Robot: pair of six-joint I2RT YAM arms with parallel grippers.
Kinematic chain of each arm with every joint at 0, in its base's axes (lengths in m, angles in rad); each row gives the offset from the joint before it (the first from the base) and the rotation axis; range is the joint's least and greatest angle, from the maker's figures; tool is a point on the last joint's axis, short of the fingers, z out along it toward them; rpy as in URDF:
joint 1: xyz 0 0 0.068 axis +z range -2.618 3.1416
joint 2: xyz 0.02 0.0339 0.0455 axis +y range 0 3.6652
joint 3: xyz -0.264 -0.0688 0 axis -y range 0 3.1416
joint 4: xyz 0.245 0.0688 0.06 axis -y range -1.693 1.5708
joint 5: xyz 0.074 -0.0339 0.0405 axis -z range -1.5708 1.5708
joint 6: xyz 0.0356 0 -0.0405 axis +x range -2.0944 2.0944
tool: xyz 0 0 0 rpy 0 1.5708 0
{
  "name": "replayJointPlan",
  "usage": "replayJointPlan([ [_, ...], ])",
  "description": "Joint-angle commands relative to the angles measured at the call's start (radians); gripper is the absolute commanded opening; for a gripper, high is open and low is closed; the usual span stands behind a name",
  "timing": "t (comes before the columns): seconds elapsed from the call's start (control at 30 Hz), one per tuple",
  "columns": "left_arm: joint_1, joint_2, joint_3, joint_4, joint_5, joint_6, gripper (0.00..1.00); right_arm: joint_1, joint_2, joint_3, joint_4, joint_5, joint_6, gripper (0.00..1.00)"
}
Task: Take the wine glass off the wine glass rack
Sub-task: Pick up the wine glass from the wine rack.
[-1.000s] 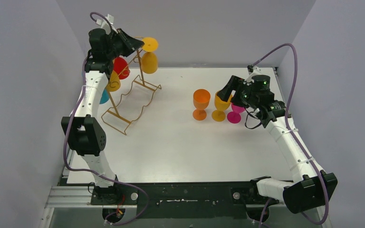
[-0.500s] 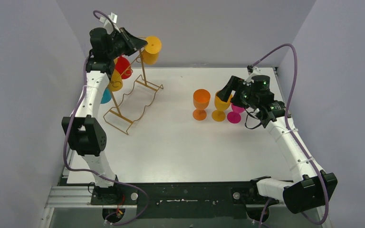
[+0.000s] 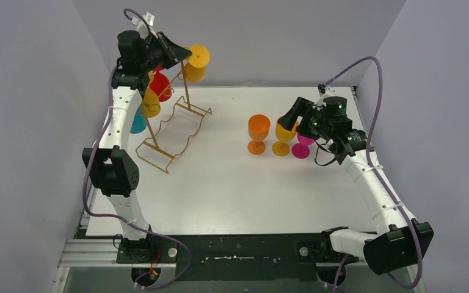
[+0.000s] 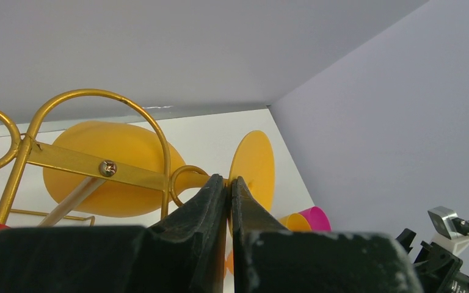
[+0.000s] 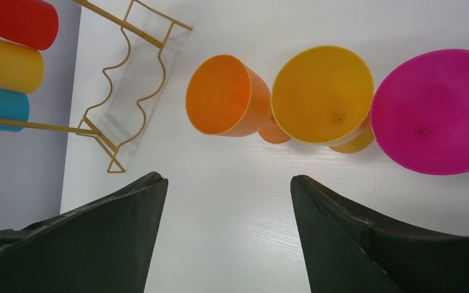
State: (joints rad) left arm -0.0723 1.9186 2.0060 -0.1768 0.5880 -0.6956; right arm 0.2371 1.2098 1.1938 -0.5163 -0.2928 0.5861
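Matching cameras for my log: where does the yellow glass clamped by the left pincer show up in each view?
Top external: upper left, the yellow glass hangs upside down at the top of the wine glass rack, in the left pincer.
Left wrist: centre, yellow glass, its stem between the shut pincer tips.
Right wrist: not in it.
Shared landmark: the gold rack, in all three.

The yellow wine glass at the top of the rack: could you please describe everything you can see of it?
The yellow wine glass looks like opaque matte plastic, with a rounded bowl, a short stem and a flat round foot. It hangs inverted, foot uppermost, at the top of the gold wire rack, well above the table. The left gripper has its jaws shut on the stem just under the foot. A small curled hook crosses the stem beside the bowl; contact there is unclear.
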Motion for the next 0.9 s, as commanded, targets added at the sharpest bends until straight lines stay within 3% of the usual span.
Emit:
replayJointPlan([
  [0.0, -0.006, 0.009, 0.066, 0.011, -0.017, -0.051, 0.00, 0.006, -0.027, 0.000, 0.039, -0.005, 0.009, 0.76],
  [0.63, -0.003, 0.052, 0.019, 0.137, 0.048, -0.192, 0.00, 0.006, -0.022, -0.001, 0.039, -0.008, 0.011, 0.76],
  [0.87, -0.010, 0.078, 0.076, 0.050, 0.029, -0.135, 0.00, 0.006, -0.016, -0.001, 0.044, -0.014, 0.013, 0.77],
])
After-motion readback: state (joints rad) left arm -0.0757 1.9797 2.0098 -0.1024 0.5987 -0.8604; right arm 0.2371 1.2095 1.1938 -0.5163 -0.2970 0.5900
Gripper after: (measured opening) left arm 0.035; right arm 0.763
